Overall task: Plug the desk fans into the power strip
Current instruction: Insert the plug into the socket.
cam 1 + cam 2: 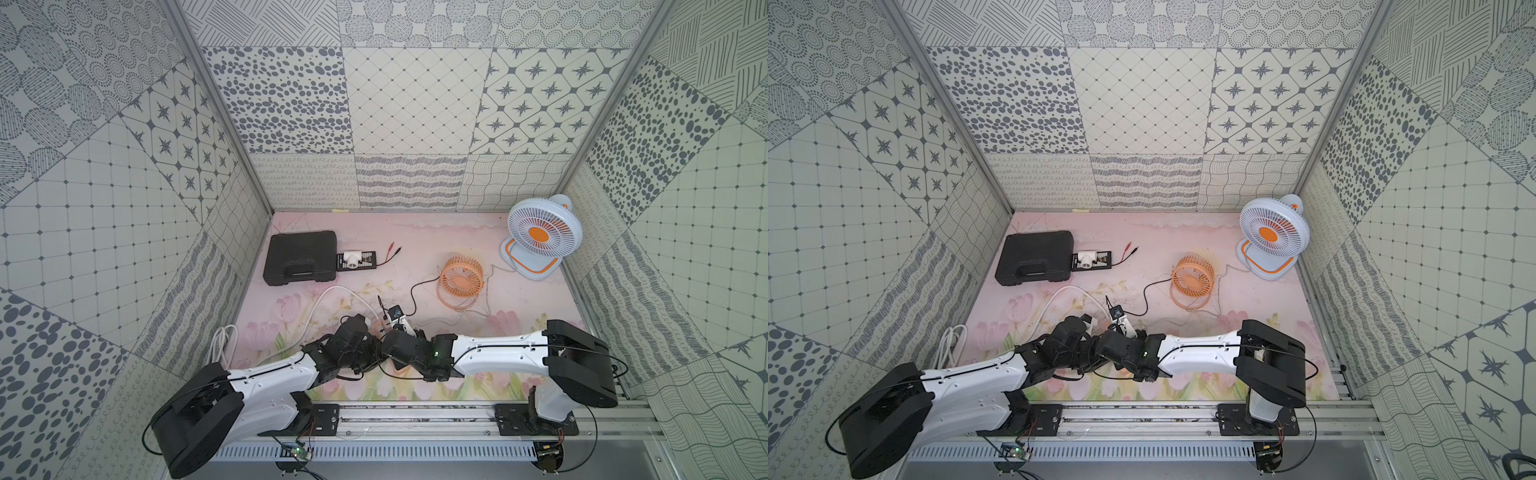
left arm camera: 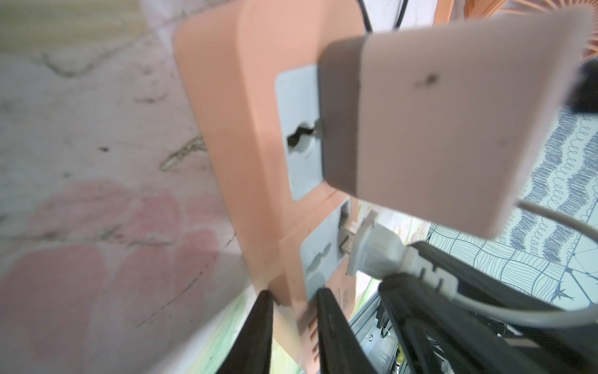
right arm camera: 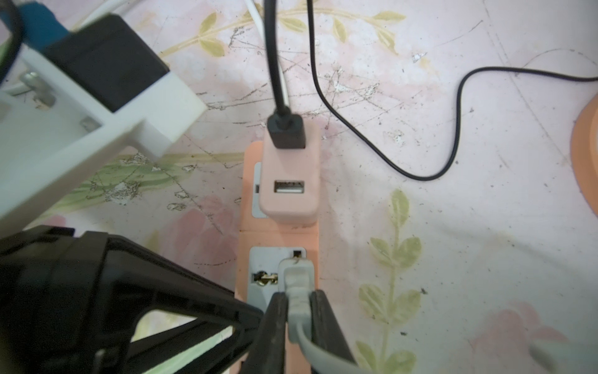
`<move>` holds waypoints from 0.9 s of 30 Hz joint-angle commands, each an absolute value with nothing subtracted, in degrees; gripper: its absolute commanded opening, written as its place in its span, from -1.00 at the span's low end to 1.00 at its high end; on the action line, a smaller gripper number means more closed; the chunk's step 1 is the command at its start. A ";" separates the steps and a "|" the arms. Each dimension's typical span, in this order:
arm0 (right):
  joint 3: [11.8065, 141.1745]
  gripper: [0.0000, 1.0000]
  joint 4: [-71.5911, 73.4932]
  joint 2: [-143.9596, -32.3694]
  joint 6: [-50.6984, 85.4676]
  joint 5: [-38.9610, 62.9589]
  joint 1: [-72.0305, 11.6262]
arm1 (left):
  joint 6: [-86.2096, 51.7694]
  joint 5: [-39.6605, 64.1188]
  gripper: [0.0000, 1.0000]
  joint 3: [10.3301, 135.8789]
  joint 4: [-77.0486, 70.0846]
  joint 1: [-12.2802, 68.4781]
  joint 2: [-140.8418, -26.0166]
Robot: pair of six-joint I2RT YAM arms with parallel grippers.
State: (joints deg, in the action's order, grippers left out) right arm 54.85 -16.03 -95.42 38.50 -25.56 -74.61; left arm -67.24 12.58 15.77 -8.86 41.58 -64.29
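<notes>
The desk fan (image 1: 544, 235), white with an orange hub, stands at the back right in both top views. Its thin pale cord ends in a grey-white plug (image 3: 296, 281). My right gripper (image 3: 297, 311) is shut on that plug. The plug's prongs (image 2: 348, 239) are partly in the nearer socket of the peach-orange power strip (image 3: 278, 236), with metal still showing. My left gripper (image 2: 294, 311) is part open at the strip's end, not yet holding the power strip (image 2: 233, 129). In the top views both wrists meet at mid-table and hide the strip.
A pink USB adapter (image 3: 289, 181) with a black cable (image 3: 286, 129) fills the other socket; the cable runs to a small orange fan (image 1: 461, 280). A black case (image 1: 300, 257), a tray with a white fitting (image 1: 355, 261) and coiled white cord (image 1: 224, 345) lie on the left.
</notes>
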 commanded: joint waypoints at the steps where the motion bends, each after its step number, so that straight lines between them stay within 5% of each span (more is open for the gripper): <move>1: 54.45 -1.00 -17.17 -98.52 38.40 -18.86 -76.06 | -65.16 9.28 -0.44 16.61 -4.80 41.92 -64.55; 27: 55.86 -1.00 -20.80 -98.87 39.65 -17.99 -76.07 | -66.03 6.67 -0.38 16.42 -3.05 41.93 -62.33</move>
